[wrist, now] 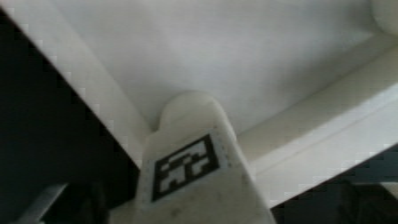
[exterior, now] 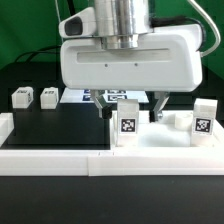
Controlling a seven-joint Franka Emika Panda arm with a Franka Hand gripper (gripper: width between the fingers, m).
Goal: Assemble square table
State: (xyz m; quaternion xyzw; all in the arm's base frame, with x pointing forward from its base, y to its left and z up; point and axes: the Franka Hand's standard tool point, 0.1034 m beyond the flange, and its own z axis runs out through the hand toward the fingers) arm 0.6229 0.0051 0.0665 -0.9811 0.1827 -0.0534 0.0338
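Note:
The square table's white top (exterior: pixel 168 141) lies at the exterior view's right. One white leg (exterior: pixel 128 124) with a tag stands upright at its near corner, and a second leg (exterior: pixel 203 123) stands at the right corner. My gripper (exterior: pixel 131 108) hangs over the first leg with a finger on each side, open and apart from it. In the wrist view the same leg (wrist: pixel 189 165) rises from between the fingers (wrist: pixel 54 203) to the top's smooth surface (wrist: pixel 249 50). Two more legs (exterior: pixel 20 97) (exterior: pixel 48 95) lie at the left.
The marker board (exterior: pixel 82 96) lies behind the gripper on the black mat (exterior: pixel 50 125). A long white border rail (exterior: pixel 80 162) runs along the front. A small white part (exterior: pixel 180 119) sits on the top between the two standing legs.

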